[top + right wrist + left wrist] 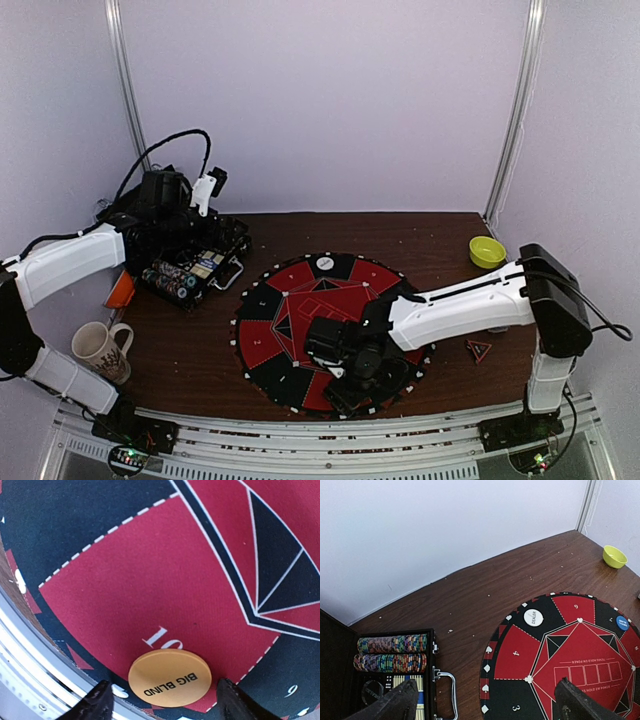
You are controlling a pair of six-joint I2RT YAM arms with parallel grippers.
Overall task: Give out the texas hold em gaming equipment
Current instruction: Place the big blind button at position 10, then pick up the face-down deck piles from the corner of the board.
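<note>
An orange "BIG BLIND" button disc (170, 678) lies on the red segment 10 of the round poker mat (140, 590), near its rim. My right gripper (163, 701) is open and straddles the disc, with a small gap at each finger; it shows low over the mat's near edge from above (362, 385). A white "DEALER" button (533, 617) and a blue button (622, 623) lie on the mat's far side. My left gripper (487, 706) is open and empty above the open black case (195, 265), which holds rows of striped poker chips (392, 653). No loose cards show.
A yellow bowl (487, 251) stands at the back right of the table, and it also shows in the left wrist view (615, 556). A white mug (100, 350) stands at the near left. A small red triangle (478, 349) lies right of the mat. The case has a metal handle (448, 695).
</note>
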